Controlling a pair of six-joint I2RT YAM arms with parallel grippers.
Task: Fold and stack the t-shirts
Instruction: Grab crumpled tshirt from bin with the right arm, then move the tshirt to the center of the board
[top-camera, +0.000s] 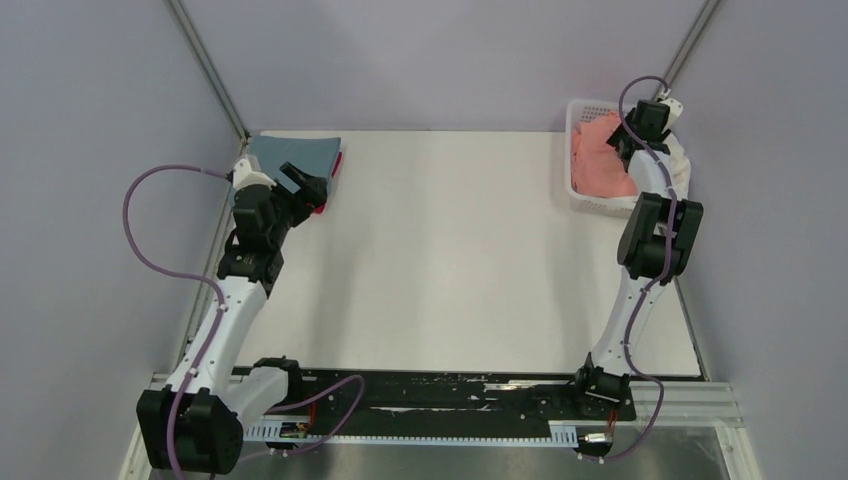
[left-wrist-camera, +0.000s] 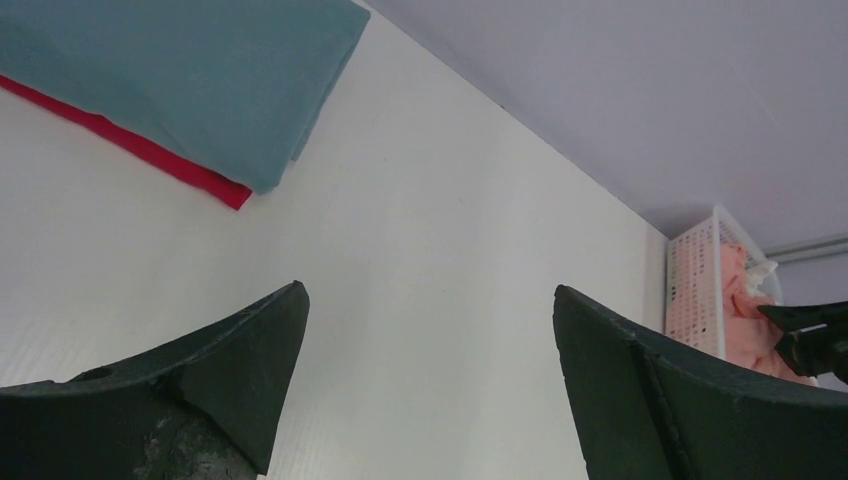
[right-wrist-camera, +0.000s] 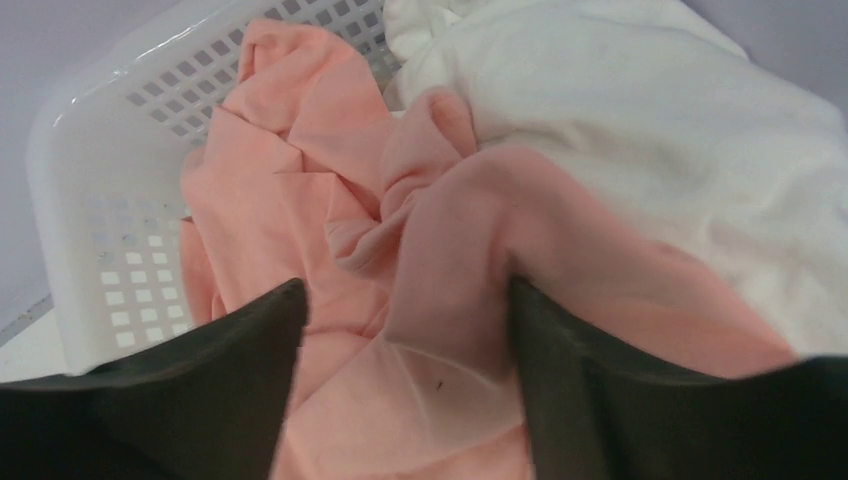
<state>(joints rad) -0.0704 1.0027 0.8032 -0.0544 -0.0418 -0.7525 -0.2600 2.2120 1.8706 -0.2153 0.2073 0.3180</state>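
A folded grey-blue t-shirt (top-camera: 295, 153) lies on a folded red t-shirt (top-camera: 335, 170) at the table's back left; both show in the left wrist view, grey-blue (left-wrist-camera: 180, 80) over red (left-wrist-camera: 150, 150). My left gripper (top-camera: 305, 187) hovers just in front of that stack, open and empty (left-wrist-camera: 430, 290). A crumpled salmon pink t-shirt (top-camera: 600, 160) fills the white basket, with a white t-shirt (top-camera: 685, 165) hanging over its right side. My right gripper (top-camera: 622, 140) is down in the basket, jaws open astride a raised fold of the salmon shirt (right-wrist-camera: 450, 250). The white shirt (right-wrist-camera: 650, 130) lies beside it.
The white lattice basket (top-camera: 585, 105) stands at the table's back right corner; its wall shows in the right wrist view (right-wrist-camera: 90, 200) and in the left wrist view (left-wrist-camera: 690, 290). Grey walls enclose the white table (top-camera: 450, 250) on three sides.
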